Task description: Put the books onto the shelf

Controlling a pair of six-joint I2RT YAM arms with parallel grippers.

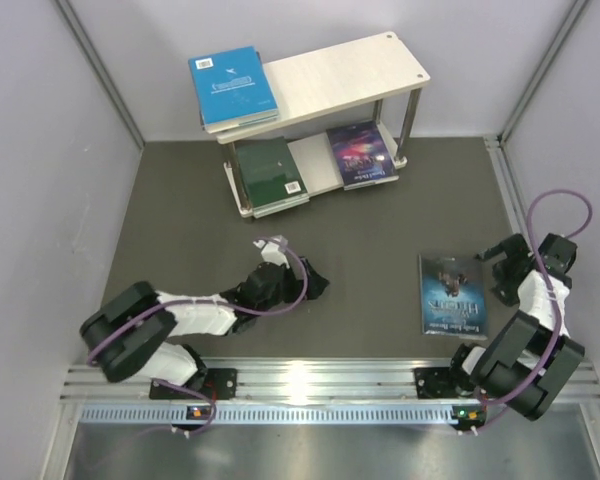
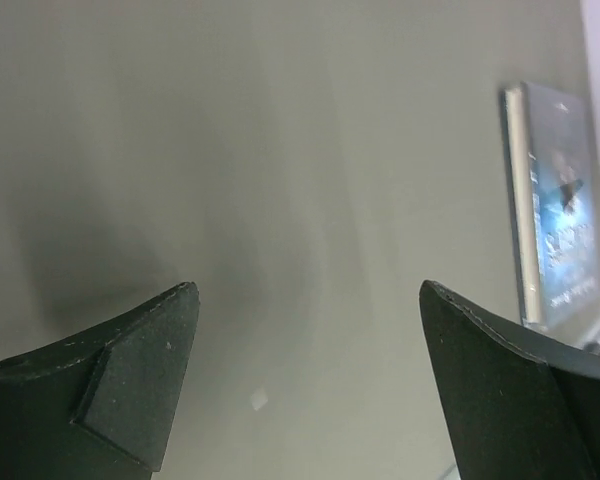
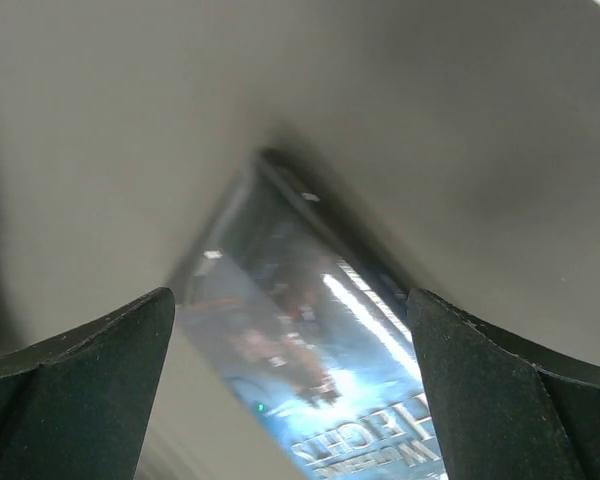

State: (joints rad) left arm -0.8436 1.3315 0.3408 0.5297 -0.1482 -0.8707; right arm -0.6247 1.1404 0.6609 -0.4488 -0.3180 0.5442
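Blue book lying flat at lower right may skid when you pinch it; right tool and left tool both gape empty.

The left arm and the right arm are built alike, with bulky black joint housings and white-wrapped links between them. A purple left cable runs along one, and a purple right cable along the other. The left pincer and the right pincer have matt black, wedge-shaped fingers with thin pale edge lines and faint specks.
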